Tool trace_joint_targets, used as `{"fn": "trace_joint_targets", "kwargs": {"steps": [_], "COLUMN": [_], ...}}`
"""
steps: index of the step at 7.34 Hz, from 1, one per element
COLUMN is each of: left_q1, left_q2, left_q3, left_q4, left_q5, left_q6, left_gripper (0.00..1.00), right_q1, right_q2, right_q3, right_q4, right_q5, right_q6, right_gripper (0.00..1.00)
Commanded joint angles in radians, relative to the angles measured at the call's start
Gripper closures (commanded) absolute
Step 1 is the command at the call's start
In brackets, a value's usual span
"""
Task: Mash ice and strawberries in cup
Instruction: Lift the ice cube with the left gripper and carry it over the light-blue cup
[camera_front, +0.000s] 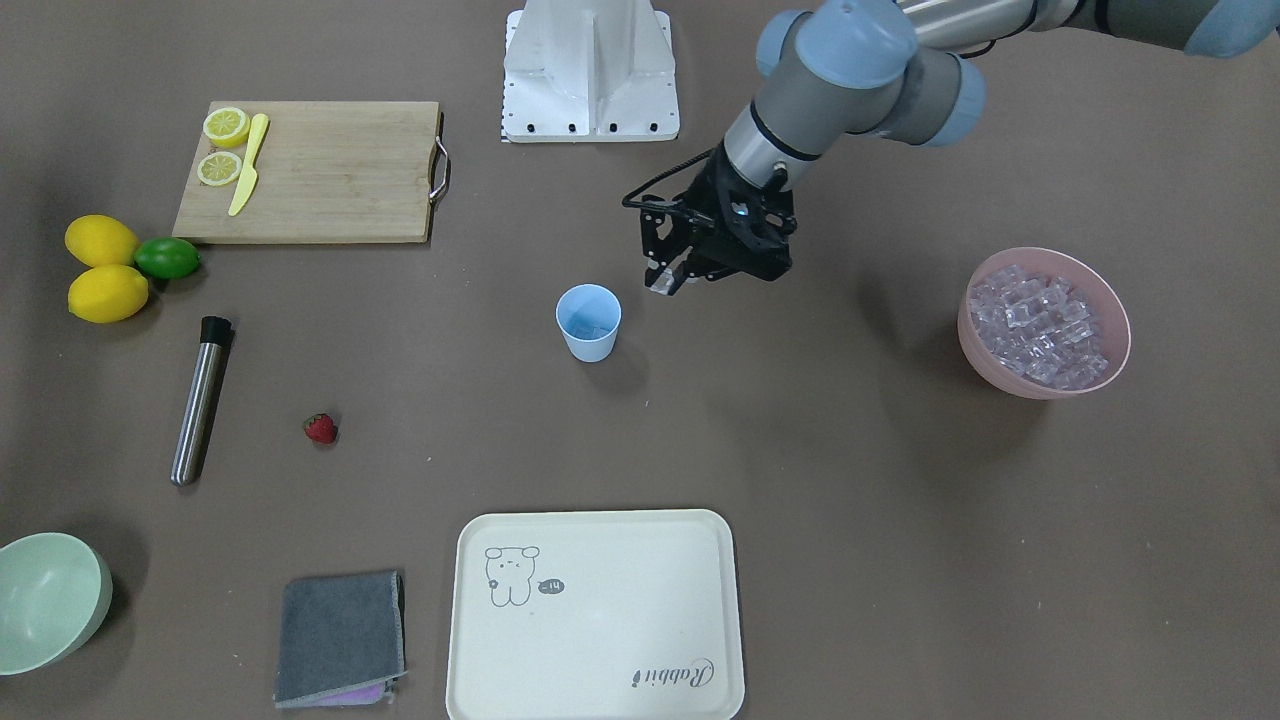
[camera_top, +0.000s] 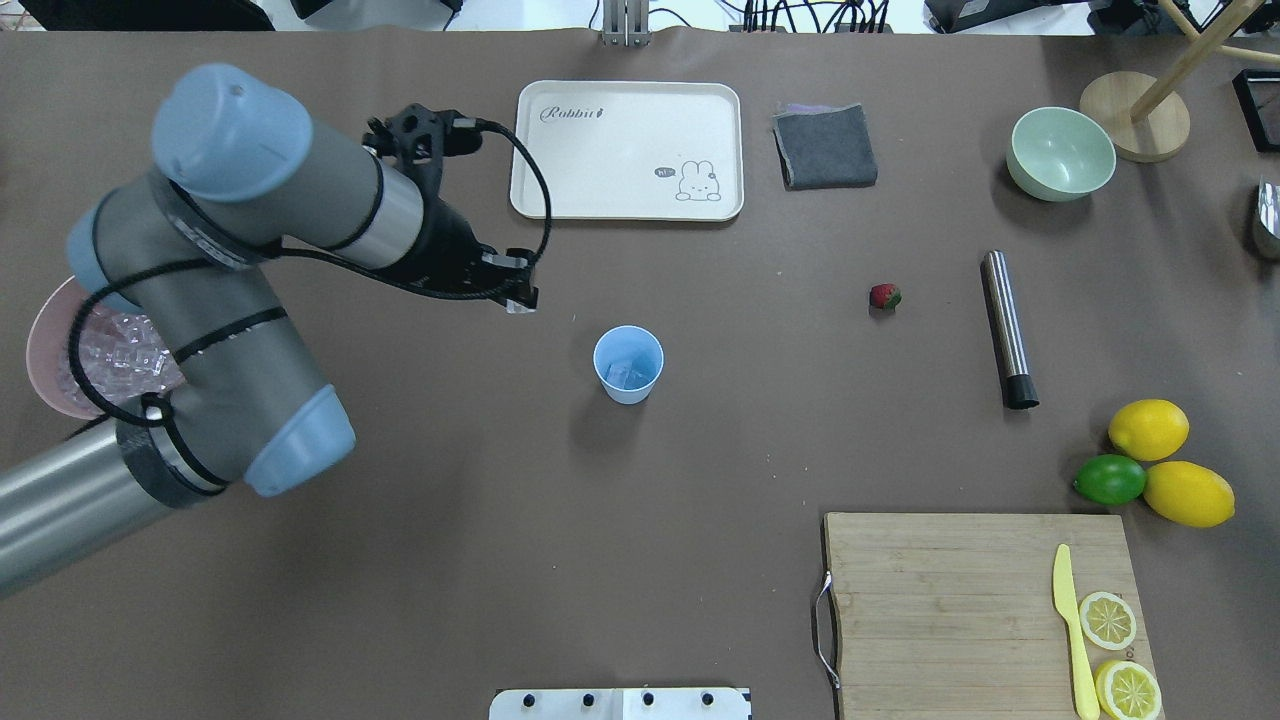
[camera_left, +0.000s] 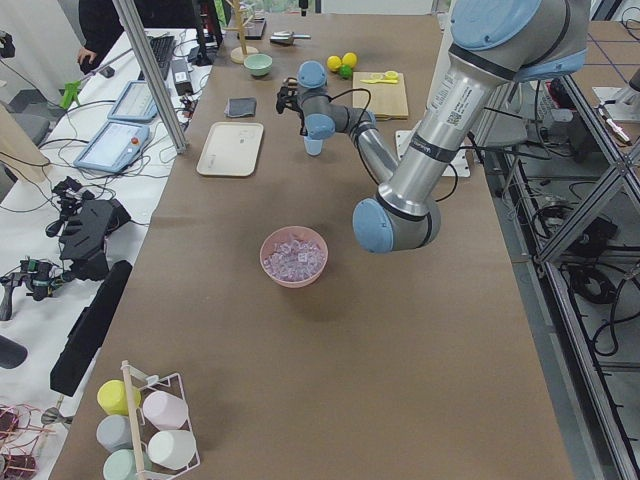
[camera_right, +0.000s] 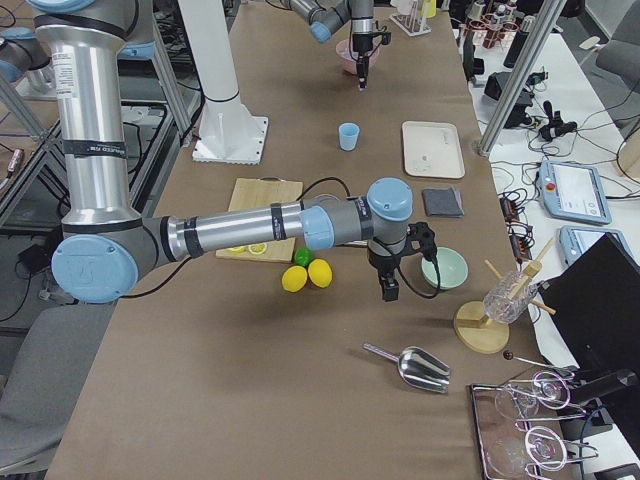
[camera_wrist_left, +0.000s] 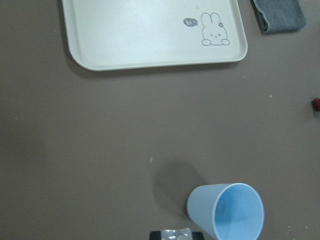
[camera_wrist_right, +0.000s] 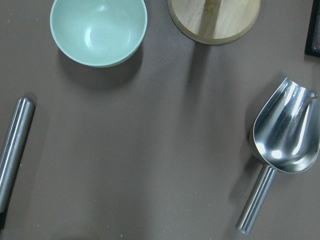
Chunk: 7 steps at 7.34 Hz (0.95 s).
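Note:
The light blue cup (camera_front: 588, 322) (camera_top: 628, 365) stands upright mid-table with some ice (camera_top: 625, 375) inside. My left gripper (camera_front: 668, 278) (camera_top: 520, 303) hovers beside the cup, toward the pink bowl, shut on one clear ice cube (camera_wrist_left: 175, 234). In the left wrist view the cup (camera_wrist_left: 227, 212) sits just right of that cube. A heap of ice (camera_front: 1040, 320) fills the pink bowl (camera_front: 1118, 330). The strawberry (camera_front: 320, 429) (camera_top: 885, 296) lies alone on the table, far from the cup. My right gripper (camera_right: 388, 290) shows only in the exterior right view, near the lemons; I cannot tell its state.
A steel muddler (camera_front: 200, 400) lies near the strawberry. A cream tray (camera_front: 595, 615), grey cloth (camera_front: 340, 635) and pale green bowl (camera_front: 45, 600) line the operators' edge. A cutting board (camera_front: 320, 170) with lemon slices and a knife, two lemons and a lime (camera_front: 166, 257) sit near the robot. A metal scoop (camera_wrist_right: 285, 135) lies beside the right arm.

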<state>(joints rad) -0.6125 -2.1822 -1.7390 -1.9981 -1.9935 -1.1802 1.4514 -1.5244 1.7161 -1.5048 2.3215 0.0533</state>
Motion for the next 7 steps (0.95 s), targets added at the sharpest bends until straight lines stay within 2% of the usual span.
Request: {"fn": "trace_joint_targets", "kwargs": {"steps": [1, 3, 6, 7], "left_q1": [0.085, 0.085, 0.073, 0.074], "left_q2": [-0.054, -0.117, -0.116, -0.117], "left_q3": [0.038, 0.137, 0.137, 0.137], "left_q4": [0.002, -0.004, -0.001, -0.001], "left_q5": [0.104, 0.159, 0.159, 0.159], "left_q6": [-0.033, -0.026, -0.019, -0.029], "left_gripper": [1.0, 1.0, 1.0, 0.94], "right_q1": [0.0, 0.0, 0.0, 0.0], "right_q2": [0.0, -0.003, 0.0, 0.0], "right_q3": [-0.003, -0.001, -0.001, -0.003], "right_q4": [-0.002, -0.002, -0.002, -0.002], "right_q5": [-0.001, 0.001, -0.001, -0.002], "right_q6": [0.002, 0.003, 0.003, 0.003], "right_gripper": [0.0, 0.0, 0.0, 0.0]}}
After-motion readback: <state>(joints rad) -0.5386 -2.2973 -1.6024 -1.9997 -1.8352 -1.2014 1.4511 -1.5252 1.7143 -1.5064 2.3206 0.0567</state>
